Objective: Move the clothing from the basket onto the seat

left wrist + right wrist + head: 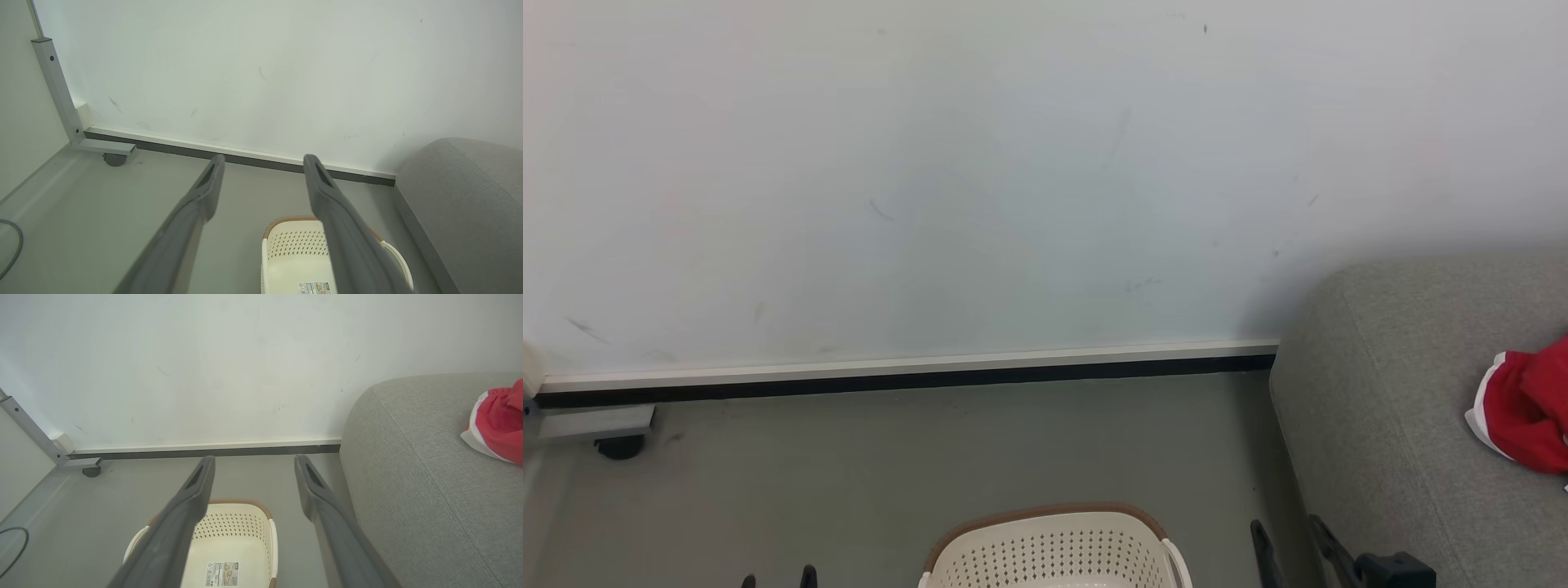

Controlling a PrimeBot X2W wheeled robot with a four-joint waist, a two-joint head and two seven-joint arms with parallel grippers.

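Evidently the left end effector and right end effector are hanging wide and empty by the bare-looking laundry basket, since a red garment is lying inward of the sofa's rounded end.

left claw spread wide; right claw likewise; both empty

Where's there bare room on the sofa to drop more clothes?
Bare: the sofa from its rounded end by the wall to the red garment; also the floor between basket and wall. Crowded only around that garment.
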